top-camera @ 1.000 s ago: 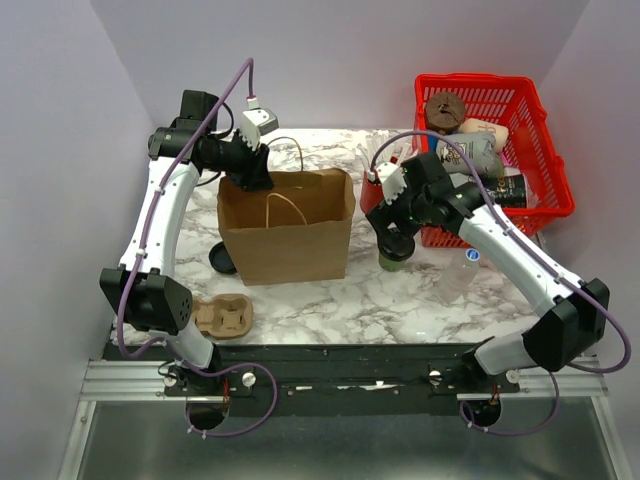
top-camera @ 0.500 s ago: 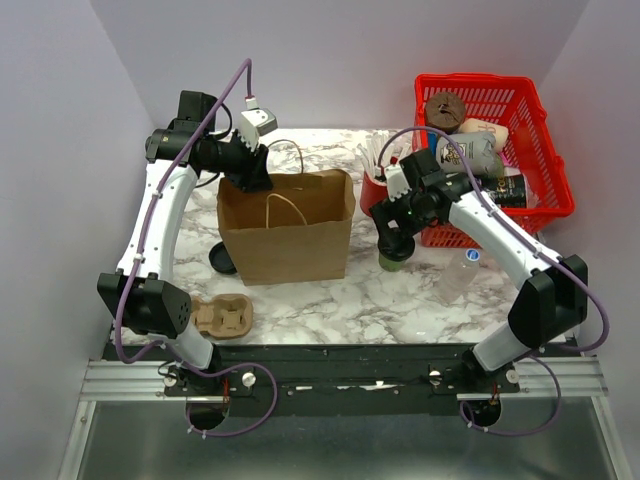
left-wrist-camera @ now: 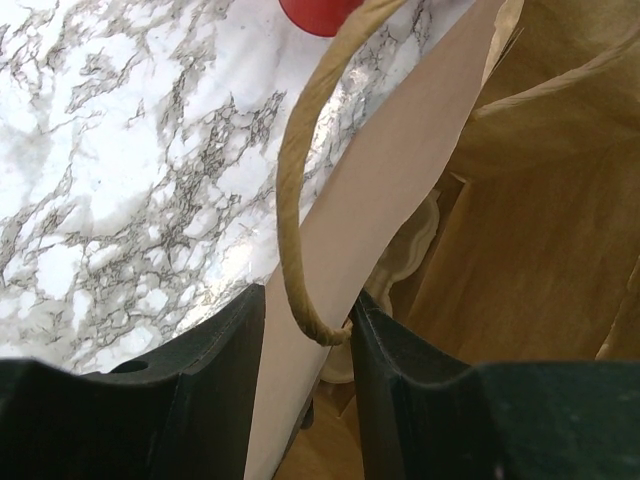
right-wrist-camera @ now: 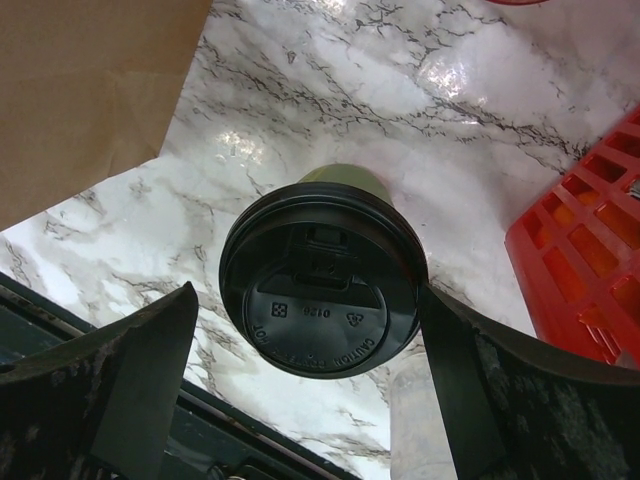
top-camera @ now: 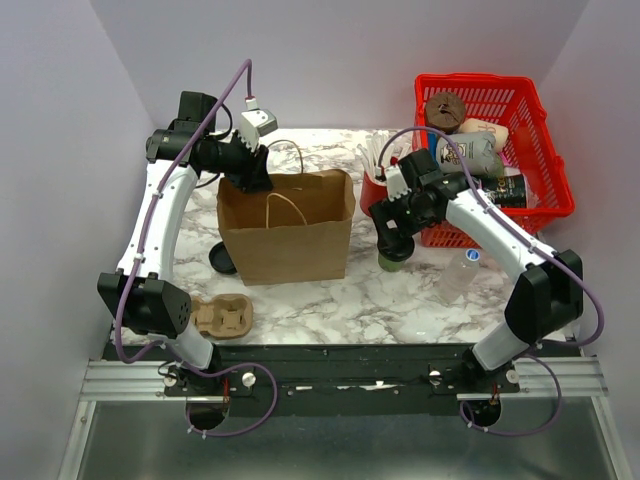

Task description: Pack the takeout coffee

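The takeout coffee (top-camera: 392,260) stands upright on the marble table (top-camera: 350,300), between the brown paper bag (top-camera: 290,240) and the red basket (top-camera: 552,190), just in front of the red cup (top-camera: 371,196) of white sticks; the right fingers (right-wrist-camera: 130,380) are spread wide on either side of its black lid, one close against the lid's edge and the other apart from it, so nothing is grasped; the left fingers (left-wrist-camera: 180,400) straddle the bag's rear wall and the end of its cord handle at the open top; whether they pinch the paper, I cannot tell; a cardboard cup carrier (top-camera: 222,316) lies near the left arm's base.
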`<state>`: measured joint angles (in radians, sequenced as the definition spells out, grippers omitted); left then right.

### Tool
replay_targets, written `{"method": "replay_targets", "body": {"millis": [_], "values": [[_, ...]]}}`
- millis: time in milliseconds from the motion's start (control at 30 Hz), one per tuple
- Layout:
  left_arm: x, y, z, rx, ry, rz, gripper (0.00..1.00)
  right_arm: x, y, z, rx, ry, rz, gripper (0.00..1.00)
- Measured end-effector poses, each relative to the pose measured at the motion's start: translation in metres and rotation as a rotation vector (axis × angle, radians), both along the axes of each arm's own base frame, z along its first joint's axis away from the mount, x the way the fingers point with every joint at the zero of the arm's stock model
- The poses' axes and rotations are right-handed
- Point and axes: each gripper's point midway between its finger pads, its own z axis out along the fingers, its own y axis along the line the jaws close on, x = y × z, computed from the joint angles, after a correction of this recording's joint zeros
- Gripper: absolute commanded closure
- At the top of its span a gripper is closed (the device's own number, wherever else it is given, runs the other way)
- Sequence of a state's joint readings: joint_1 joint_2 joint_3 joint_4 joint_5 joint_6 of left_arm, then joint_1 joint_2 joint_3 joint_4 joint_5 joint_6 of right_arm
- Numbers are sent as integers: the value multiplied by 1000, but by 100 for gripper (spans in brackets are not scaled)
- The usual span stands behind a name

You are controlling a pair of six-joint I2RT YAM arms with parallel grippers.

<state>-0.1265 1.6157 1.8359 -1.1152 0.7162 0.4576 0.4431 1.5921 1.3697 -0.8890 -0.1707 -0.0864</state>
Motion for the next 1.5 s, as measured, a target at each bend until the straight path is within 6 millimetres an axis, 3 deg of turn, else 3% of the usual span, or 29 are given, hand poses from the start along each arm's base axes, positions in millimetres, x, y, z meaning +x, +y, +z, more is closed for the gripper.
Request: {"method": "replay_targets", "body": {"millis": [633, 1033, 1367, 1500], "values": [[-1, 0, -3, 1, 8, 0, 52, 5, -8, -11, -53, -9, 5, 9], [-1, 0, -3, 1, 8, 0, 52, 5, -11, -12, -67, -41, 43, 33], [-1, 0, -3, 0, 8, 0, 52, 2, -12, -12, -66, -58, 77, 22], [-1, 0, -3, -1, 10, -1, 52, -1, -10, -12, -56, -57, 91, 31]]}}
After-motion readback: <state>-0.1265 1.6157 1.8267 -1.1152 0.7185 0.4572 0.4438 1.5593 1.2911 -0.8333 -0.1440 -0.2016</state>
